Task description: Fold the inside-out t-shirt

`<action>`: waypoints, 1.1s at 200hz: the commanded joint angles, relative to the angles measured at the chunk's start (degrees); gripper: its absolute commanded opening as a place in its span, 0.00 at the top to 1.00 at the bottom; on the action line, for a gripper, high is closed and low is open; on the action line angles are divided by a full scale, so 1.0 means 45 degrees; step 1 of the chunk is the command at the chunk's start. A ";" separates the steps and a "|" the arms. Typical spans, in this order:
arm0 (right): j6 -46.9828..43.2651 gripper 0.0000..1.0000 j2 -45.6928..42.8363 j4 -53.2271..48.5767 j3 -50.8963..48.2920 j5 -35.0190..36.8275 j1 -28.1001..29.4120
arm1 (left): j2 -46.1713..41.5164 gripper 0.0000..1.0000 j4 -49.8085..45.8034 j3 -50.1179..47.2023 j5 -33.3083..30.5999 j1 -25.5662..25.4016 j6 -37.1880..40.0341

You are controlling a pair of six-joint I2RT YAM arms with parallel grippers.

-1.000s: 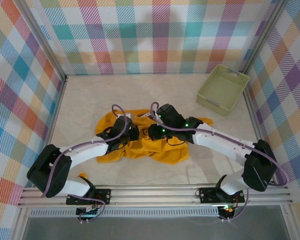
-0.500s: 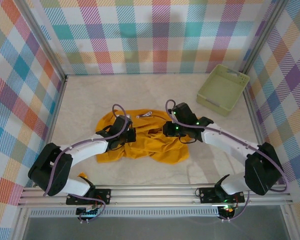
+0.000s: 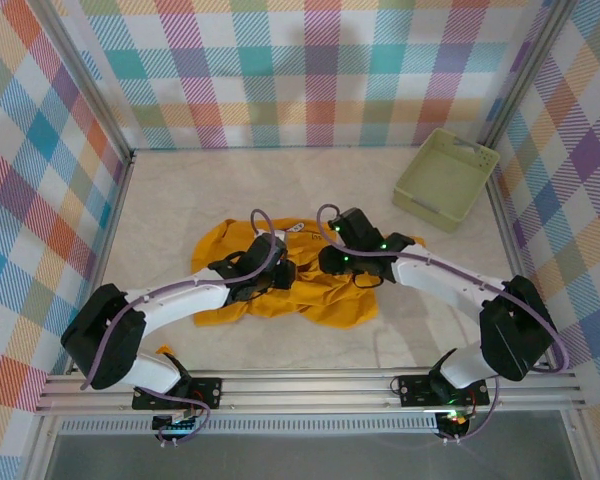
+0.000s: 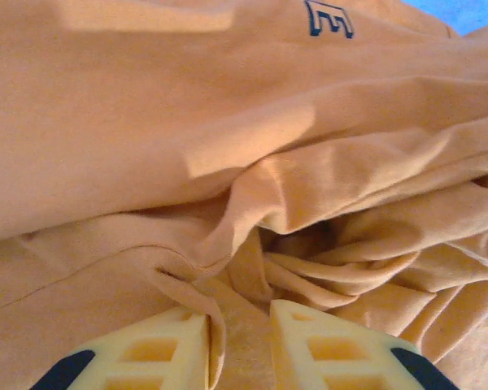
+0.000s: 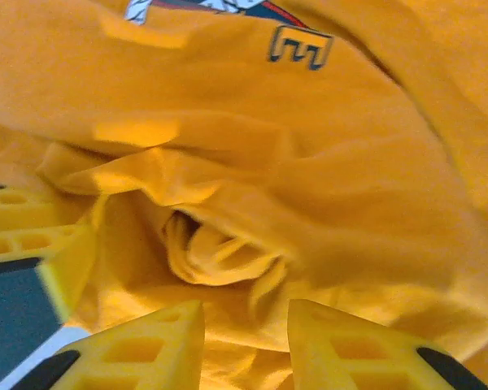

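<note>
Though crumpled, t-shirt (image 3: 325, 297) lengthwise left-to-right.

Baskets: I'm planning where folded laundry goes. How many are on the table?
1: the pale green basket sits in the far right corner, clear of the t-shirt; nothing else looks hidden.

Enclosure is walled on three sides. Back wall (image 3: 310, 70), left wall (image 3: 30, 200) and right wall (image 3: 580, 150) all carry pastel plaid cloth in teal, orange, purple and yellow. Two bare metal posts (image 3: 80, 80) stand at the rear corners. Table top (image 3: 180, 190) is pale, faintly marbled and evenly lit. A metal rail (image 3: 310, 385) runs along the near edge.
</note>
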 commanded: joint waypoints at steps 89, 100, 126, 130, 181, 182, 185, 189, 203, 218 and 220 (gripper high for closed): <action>0.2249 0.61 0.2238 -0.1808 0.2133 0.1905 0.1426 | -0.0979 0.70 0.0907 -0.1271 -0.0537 0.0547 -0.1217; 0.2370 0.61 0.2464 -0.1900 0.2291 0.2161 0.1443 | -0.1038 0.70 0.0915 -0.1335 -0.0523 0.0556 -0.1205; 0.2355 0.61 0.2922 -0.1896 0.2612 0.2591 0.1435 | -0.1043 0.70 0.1016 -0.1433 -0.0479 0.0547 -0.1202; 0.2330 0.61 0.2984 -0.1813 0.2646 0.2589 0.1437 | -0.1026 0.70 0.1047 -0.1429 -0.0478 0.0548 -0.1214; 0.2169 0.78 0.3524 -0.1876 0.3127 0.3028 0.1436 | -0.0948 0.70 0.1159 -0.1491 -0.0407 0.0547 -0.1216; 0.2169 0.78 0.3526 -0.1873 0.3127 0.3033 0.1430 | -0.0949 0.69 0.1148 -0.1499 -0.0416 0.0547 -0.1218; 0.2151 0.81 0.3514 -0.1888 0.3127 0.3035 0.1428 | -0.0945 0.69 0.1148 -0.1505 -0.0433 0.0547 -0.1213; 0.2130 0.84 0.3463 -0.1907 0.3109 0.3042 0.1429 | -0.0934 0.69 0.1123 -0.1506 -0.0434 0.0549 -0.1208; 0.1991 0.92 0.3173 -0.1940 0.3042 0.3007 0.1430 | -0.0904 0.69 0.1090 -0.1488 -0.0492 0.0547 -0.1184; 0.1778 1.00 0.2579 -0.2006 0.2906 0.2771 0.1455 | -0.0807 0.68 0.0943 -0.1408 -0.0674 0.0547 -0.1225; 0.1738 1.00 0.2481 -0.1992 0.2872 0.2703 0.1442 | -0.0797 0.68 0.0912 -0.1379 -0.0706 0.0547 -0.1212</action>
